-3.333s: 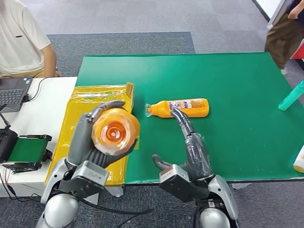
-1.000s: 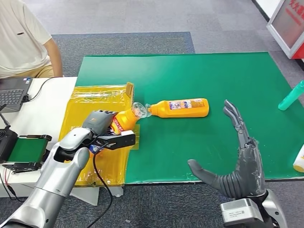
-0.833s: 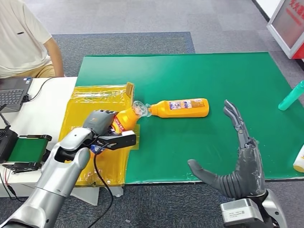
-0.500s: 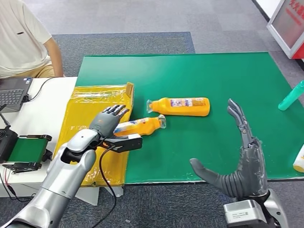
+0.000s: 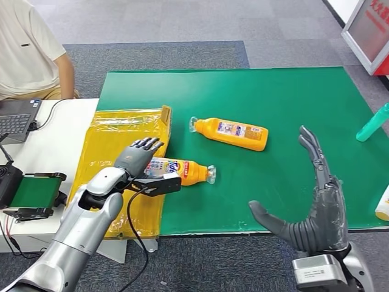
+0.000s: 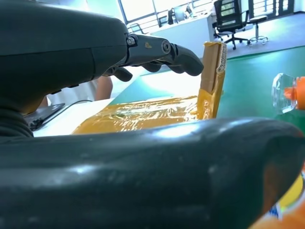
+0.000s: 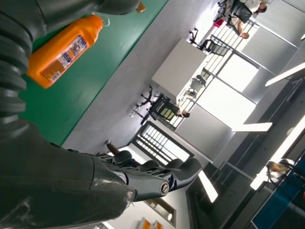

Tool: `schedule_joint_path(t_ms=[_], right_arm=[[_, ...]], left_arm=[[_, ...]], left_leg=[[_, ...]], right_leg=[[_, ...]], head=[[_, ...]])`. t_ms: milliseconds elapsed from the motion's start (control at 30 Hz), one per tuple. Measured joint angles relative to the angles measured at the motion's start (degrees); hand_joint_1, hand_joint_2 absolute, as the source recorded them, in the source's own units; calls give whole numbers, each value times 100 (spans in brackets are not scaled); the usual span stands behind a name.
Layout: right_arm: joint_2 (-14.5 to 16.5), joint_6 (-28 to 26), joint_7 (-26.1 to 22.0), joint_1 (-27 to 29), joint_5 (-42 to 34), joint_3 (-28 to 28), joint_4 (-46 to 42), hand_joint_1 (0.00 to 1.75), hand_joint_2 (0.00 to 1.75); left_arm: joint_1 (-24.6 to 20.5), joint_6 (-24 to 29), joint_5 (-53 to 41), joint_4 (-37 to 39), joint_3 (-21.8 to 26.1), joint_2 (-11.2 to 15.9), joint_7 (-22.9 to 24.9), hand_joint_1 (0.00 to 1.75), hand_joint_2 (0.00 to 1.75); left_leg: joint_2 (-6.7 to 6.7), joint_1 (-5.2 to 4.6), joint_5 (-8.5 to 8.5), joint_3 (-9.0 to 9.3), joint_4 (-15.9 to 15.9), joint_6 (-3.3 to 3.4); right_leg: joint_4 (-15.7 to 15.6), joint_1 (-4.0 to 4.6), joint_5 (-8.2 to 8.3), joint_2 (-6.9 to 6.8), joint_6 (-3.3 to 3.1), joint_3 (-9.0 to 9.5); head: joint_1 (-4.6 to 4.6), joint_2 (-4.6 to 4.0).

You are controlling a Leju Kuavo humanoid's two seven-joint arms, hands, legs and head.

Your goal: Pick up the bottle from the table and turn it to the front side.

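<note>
Seen from the head: left hand [image 5: 136,156] over the seam between yellow box [image 5: 107,141] and green mat [image 5: 284,103], fingers spread and straight, released, palm beside the label end of the near bottle [image 5: 183,171]. That bottle flat on its side at the mat's left edge, label up, clear cap toward the mat's middle, base overlapping the yellow box. Second orange bottle [image 5: 231,132] also flat, a little farther back, cap toward the box, slightly angled, apart from the first with a strip of bare green between. Right hand [image 5: 316,204] high over the mat's near edge, well right of both bottles, fingers extended, thumb out to the side, holding nothing. Wide bare green between that hand and the bottles and on toward the far edge. Teal bottle [image 5: 374,123] at the right edge, a white and yellow item [image 5: 383,205] at the near right corner. White table [image 5: 50,149] left of the box with laptop [image 5: 16,118], a seated person [image 5: 27,52] behind. From the left wrist: thumb [image 6: 154,176] large across the foreground, fingers [image 6: 162,50] stretched out above it, open gap between them; yellow box beyond, its raised edge [image 6: 212,71] upright; clear cap [image 6: 284,93] of a bottle over green mat past it. From the right wrist: fingers [image 7: 154,176] long and uncurled, empty; orange bottle [image 7: 61,55] lying on green mat, mat edge and grey floor beyond.
</note>
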Motion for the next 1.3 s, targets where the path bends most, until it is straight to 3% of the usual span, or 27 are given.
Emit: schedule_joint_path(t_ms=[167, 267, 367, 533, 767, 900, 1133, 1300], right_arm=[[2, 0, -15, 8, 3, -46, -1, 0, 175], [2, -21, -5, 45, 62, -55, -7, 0, 175], [2, 19, 121, 123, 36, -78, -13, 0, 175], [15, 347, 476, 225, -426, -159, -15, 0, 175], [50, 602, 762, 227, -684, -335, 5, 0, 175], [59, 669, 829, 227, -762, -382, 19, 0, 175], [56, 1189, 1465, 237, -1473, -474, 182, 0, 175], [-131, 1245, 1701, 279, -1975, -506, 454, 0, 175]], left_arm=[[24, 52, 140, 10, 101, 9, -34, 0, 0], [185, 251, 698, -156, 291, -41, -197, 0, 0], [570, 323, 1840, -748, 625, -234, -372, 0, 0], [1321, -51, 4292, -2076, 1310, -699, -419, 0, 0], [1892, -222, 5770, -3149, 1805, -926, -346, 0, 0], [2029, -244, 5982, -3418, 1898, -950, -321, 0, 175], [2551, -360, 7472, -4067, 2007, -869, 30, 0, 175], [2942, -330, 7823, -4483, 2016, -710, -30, 0, 175]], left_leg=[[0, 0, 0, 0, 0, 0], [0, 0, 0, 1, 0, 0], [0, 0, -3, -1, 0, 3], [1, -1, -11, -2, 0, 8], [1, 0, -9, -1, 0, 6], [0, 0, -7, -1, 0, 9], [0, 0, -8, -2, 0, 9], [1, 1, -15, 0, 0, 7]], right_leg=[[0, 0, 0, 0, 0, 0], [0, 0, 0, 0, 0, 0], [0, -1, -2, 0, 2, 0], [0, -3, -6, 1, 4, -2], [0, 0, -6, 0, 2, 0], [0, -1, -4, 0, 3, 3], [0, 0, -6, 0, 3, 3], [0, 0, -11, 0, -1, 3]], head=[[0, -2], [-1, -1], [0, -1], [0, -1], [-1, -1], [1, -1], [-1, -1], [-1, -1]])
